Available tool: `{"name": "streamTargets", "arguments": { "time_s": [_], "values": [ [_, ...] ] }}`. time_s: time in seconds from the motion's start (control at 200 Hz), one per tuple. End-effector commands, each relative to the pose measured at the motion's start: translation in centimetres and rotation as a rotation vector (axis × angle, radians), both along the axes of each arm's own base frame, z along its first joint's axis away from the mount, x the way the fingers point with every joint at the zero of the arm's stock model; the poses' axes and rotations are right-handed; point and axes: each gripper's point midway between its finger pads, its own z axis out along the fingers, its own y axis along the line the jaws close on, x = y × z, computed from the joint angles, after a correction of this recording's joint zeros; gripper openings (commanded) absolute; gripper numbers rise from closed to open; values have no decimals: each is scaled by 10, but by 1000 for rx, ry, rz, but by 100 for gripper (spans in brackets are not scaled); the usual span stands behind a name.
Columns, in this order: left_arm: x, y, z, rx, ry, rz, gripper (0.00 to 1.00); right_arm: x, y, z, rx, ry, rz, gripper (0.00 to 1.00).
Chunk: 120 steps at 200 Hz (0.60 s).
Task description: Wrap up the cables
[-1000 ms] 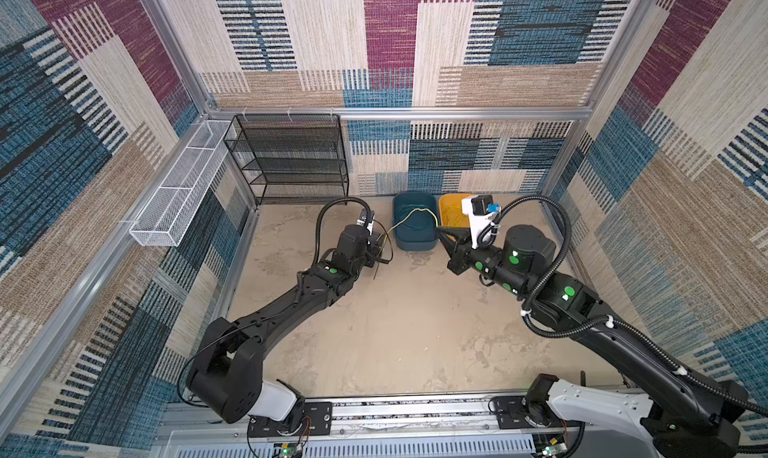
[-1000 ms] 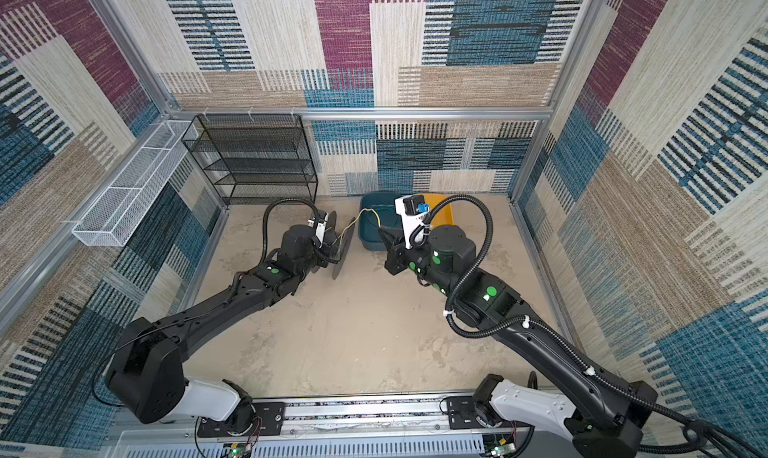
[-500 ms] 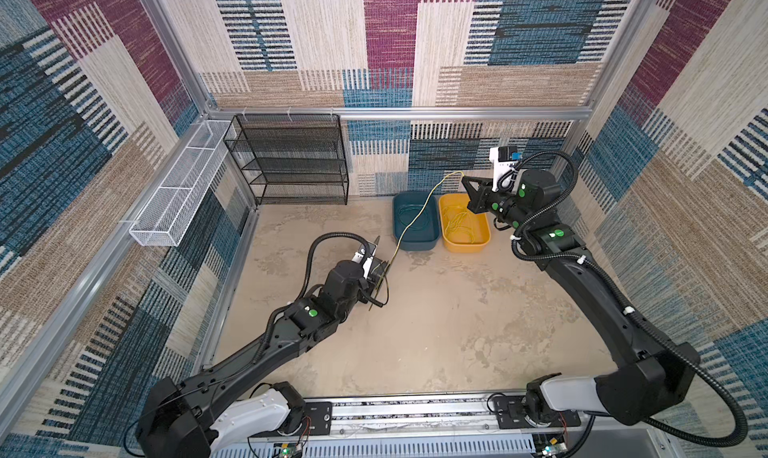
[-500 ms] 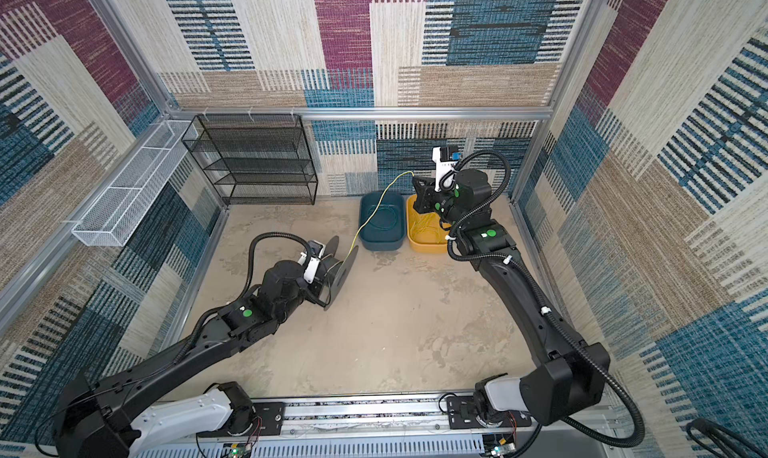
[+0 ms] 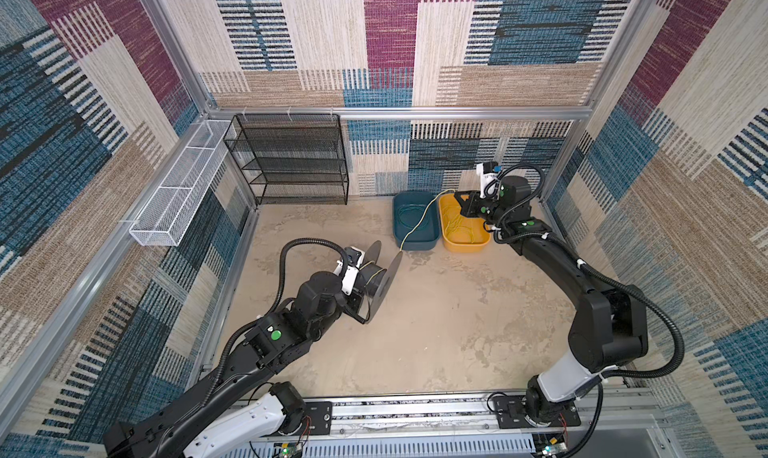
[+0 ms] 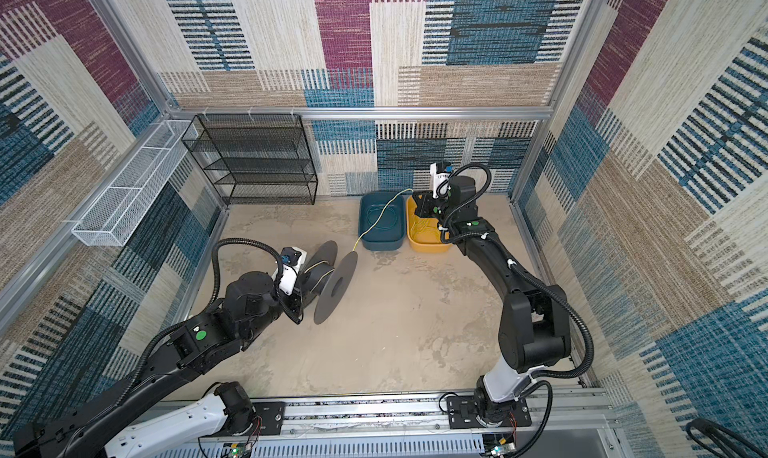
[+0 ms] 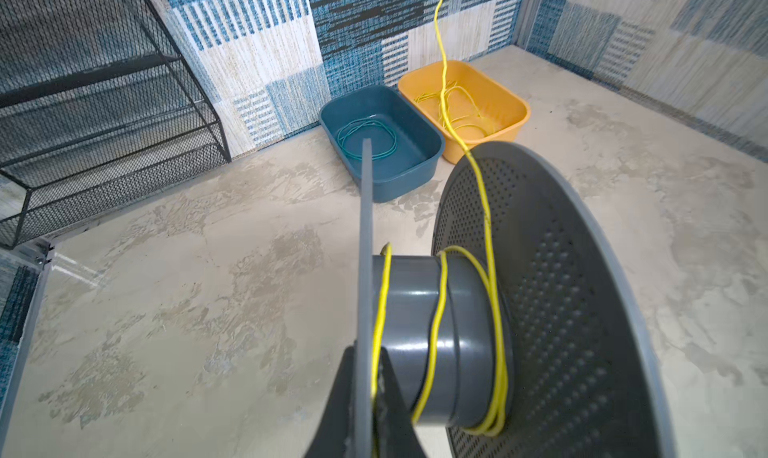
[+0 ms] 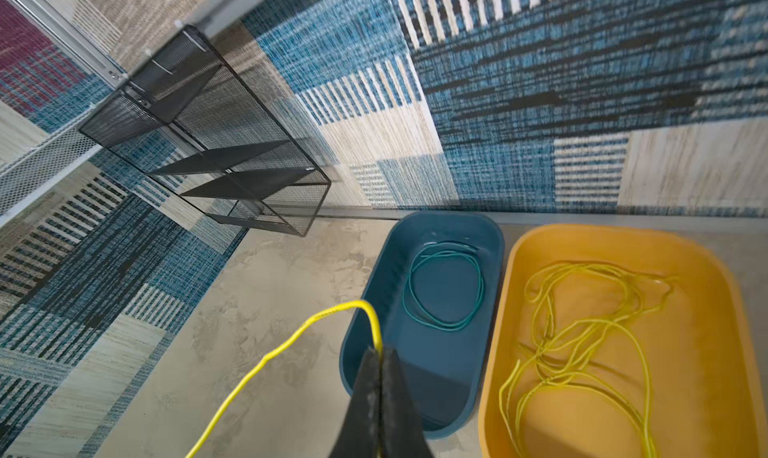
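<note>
A grey spool (image 5: pixel 376 275) (image 6: pixel 328 275) (image 7: pixel 415 331) is held above the floor, left of centre. My left gripper (image 7: pixel 365 354) is shut on its near flange. A few loose turns of the yellow cable (image 7: pixel 484 194) lie round the hub. From there the cable (image 5: pixel 419 223) (image 6: pixel 376 216) rises over the blue bin to my right gripper (image 8: pixel 379 352) (image 5: pixel 461 197) (image 6: pixel 417 194), which is shut on it above the yellow bin (image 5: pixel 463 248) (image 8: pixel 498 310). More yellow cable lies loose in that bin.
The blue bin (image 5: pixel 415 243) (image 8: pixel 349 352) holds a coiled teal cable (image 8: pixel 409 289). A black wire shelf (image 5: pixel 291 160) stands against the back wall. A white wire basket (image 5: pixel 178 189) hangs on the left wall. Walls enclose the floor closely.
My left arm has drawn the spool back from the bins toward the front left. My right gripper carried the cable from mid-floor to over the yellow bin. Both are still moving.
</note>
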Motion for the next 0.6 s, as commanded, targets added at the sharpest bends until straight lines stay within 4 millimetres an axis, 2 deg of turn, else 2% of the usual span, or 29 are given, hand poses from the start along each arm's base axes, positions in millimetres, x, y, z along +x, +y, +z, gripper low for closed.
{"name": "streamTargets", "arguments": {
  "time_s": [0.0,0.08,0.225,0.421,0.596],
  "values": [
    [-2,-5,29,-105,-8,-18,0,-1,1,-13,34,-25,-3,0],
    [5,-6,50,-168,-6,-21,0,-12,3,-37,53,12,7,0],
    [34,-4,81,-283,-1,11,0,-41,16,-68,64,51,27,0],
    [79,-4,117,-416,-52,67,0,-79,59,-104,51,97,87,0],
    [118,0,134,-529,-93,144,0,-104,97,-128,44,130,139,0]
  ]
}}
